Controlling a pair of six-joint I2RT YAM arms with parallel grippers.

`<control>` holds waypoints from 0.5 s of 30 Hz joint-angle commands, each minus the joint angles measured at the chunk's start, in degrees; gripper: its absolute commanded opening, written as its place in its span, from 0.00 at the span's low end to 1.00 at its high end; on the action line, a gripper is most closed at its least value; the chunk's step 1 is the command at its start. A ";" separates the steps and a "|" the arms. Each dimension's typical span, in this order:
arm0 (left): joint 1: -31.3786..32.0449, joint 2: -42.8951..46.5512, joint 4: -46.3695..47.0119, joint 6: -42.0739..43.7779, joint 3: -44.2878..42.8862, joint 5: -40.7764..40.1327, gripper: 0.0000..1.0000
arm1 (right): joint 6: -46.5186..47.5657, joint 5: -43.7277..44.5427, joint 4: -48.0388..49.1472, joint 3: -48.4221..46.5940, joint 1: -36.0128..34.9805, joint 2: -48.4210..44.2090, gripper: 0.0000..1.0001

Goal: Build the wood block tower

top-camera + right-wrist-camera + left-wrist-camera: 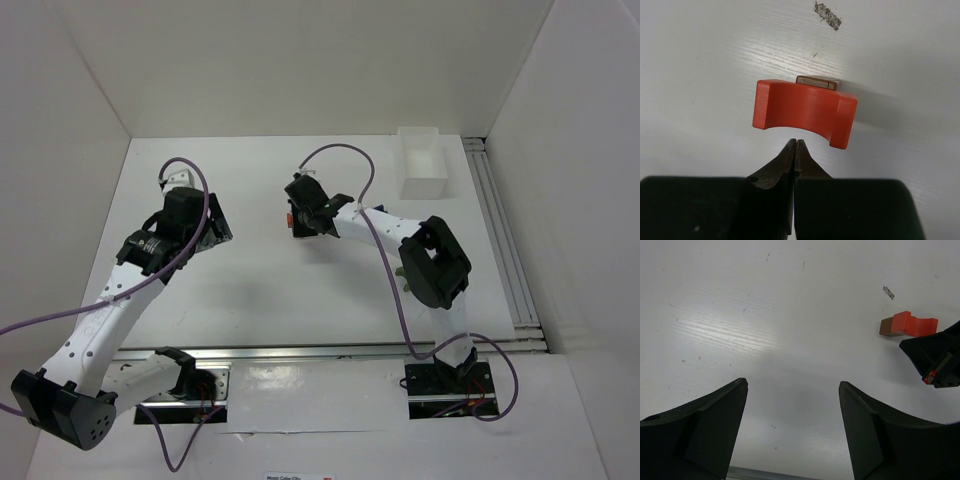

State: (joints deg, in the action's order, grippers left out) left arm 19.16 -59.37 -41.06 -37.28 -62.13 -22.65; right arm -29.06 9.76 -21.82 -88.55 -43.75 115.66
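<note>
A red notched block rests on a brown block on the white table, its notch facing my right gripper. The brown block shows just behind it, touching it. My right gripper is shut and empty, its tips a short way in front of the notch. In the top view it is beside the red block. My left gripper is open and empty over bare table. The red block and brown block lie to its far right. Green and blue blocks show in part by my right arm.
A white rectangular bin stands at the back right. Metal rails run along the right side and the front edge of the table. White walls close in the back and sides. Purple cables loop over both arms.
</note>
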 commanded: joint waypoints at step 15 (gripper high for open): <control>-0.35 1.19 1.77 1.42 -0.10 -0.72 0.86 | 0.85 1.75 0.73 -3.46 -0.64 1.68 0.00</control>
State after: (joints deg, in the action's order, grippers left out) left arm 19.16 -59.37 -41.06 -37.26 -62.13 -22.65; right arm -28.82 10.31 -21.87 -89.06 -43.75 116.71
